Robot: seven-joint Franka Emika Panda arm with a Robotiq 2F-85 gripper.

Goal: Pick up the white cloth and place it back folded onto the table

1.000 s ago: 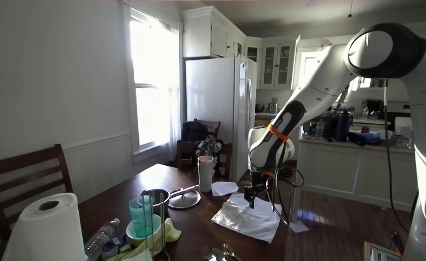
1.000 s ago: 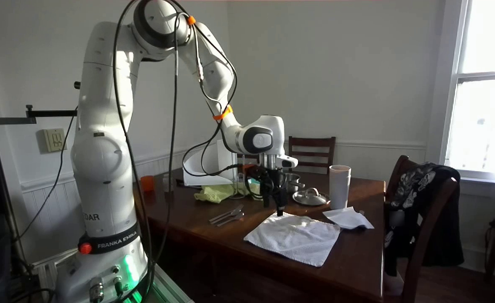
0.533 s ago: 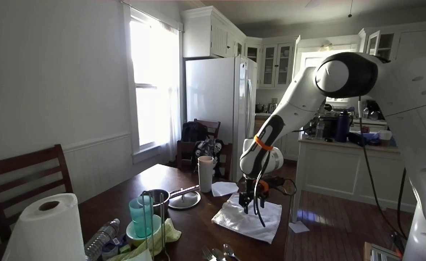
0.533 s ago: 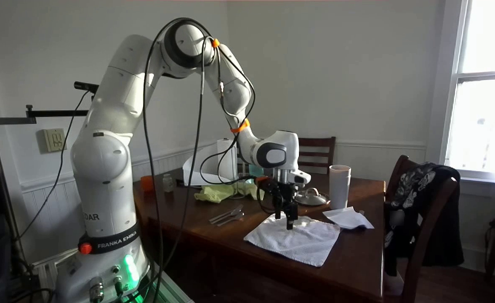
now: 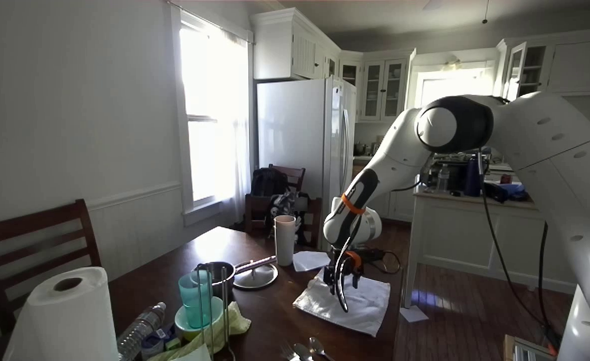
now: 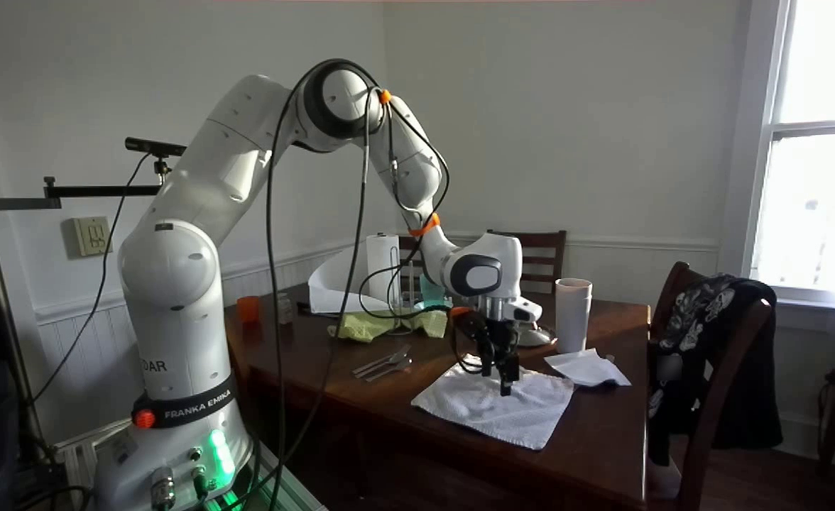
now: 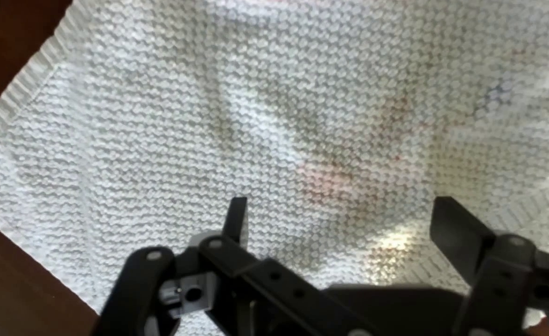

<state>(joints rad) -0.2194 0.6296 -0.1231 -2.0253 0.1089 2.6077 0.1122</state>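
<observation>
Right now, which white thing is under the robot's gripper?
The knitted white cloth, below the open gripper; the smaller sheet, tall cup and paper roll are off to the side.

In both exterior views, a tall cup [image 5: 285, 243] stands upright near the gripper [image 6: 496, 384]. A small white sheet [image 6: 586, 365] lies just beside the tall cup. In an exterior view, a metal lid [image 6: 537, 337], partly hidden, is located behind the gripper. Two spoons [image 5: 316, 344] and a fork [image 5: 288, 349] lie left of the gripper. Farther left of it, in an exterior view, are a pot [image 5: 218, 292], a turquoise cup [image 5: 190, 301], a plastic bottle [image 5: 142, 324] and an upright paper towel roll [image 5: 71, 321].
</observation>
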